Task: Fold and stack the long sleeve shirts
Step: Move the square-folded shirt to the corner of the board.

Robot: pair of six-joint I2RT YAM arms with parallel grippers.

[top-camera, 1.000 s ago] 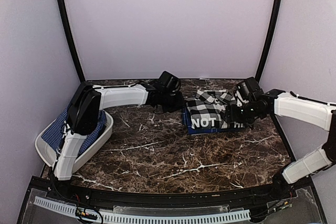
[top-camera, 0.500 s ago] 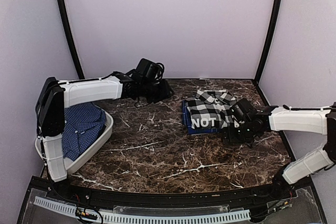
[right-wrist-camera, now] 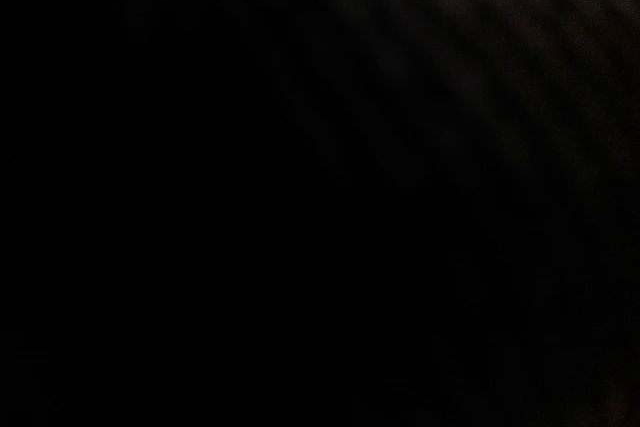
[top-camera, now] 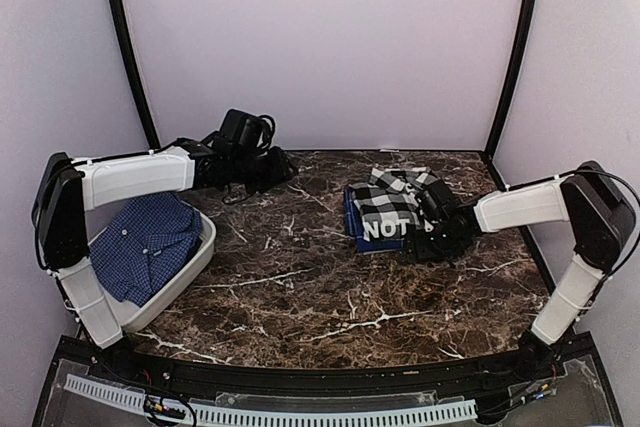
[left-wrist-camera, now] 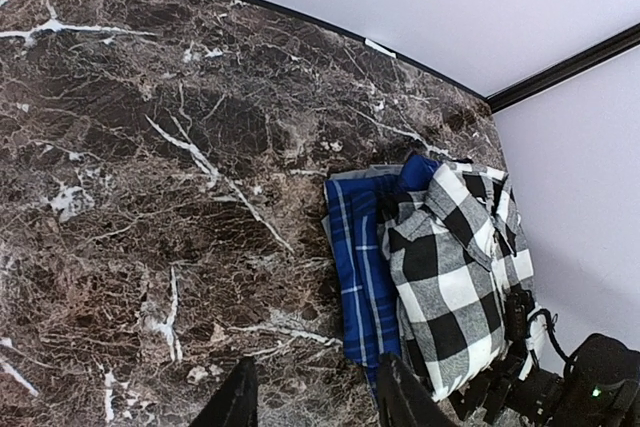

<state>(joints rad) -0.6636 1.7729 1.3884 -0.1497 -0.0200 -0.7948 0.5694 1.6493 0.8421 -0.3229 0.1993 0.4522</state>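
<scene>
reaching low, right arm (top-camera: 520, 207) touches checked shirt (top-camera: 385, 209).

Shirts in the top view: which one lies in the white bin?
The dark blue fine-plaid shirt with white buttons, at the left. The black-and-white checked shirt and the bright blue plaid one under it are stacked on the table.

left arm extended rearward | left end effector (left-wrist-camera: 315, 377) parted | right arm bent inward | right end effector (top-camera: 432, 237) low, state unclear
</scene>
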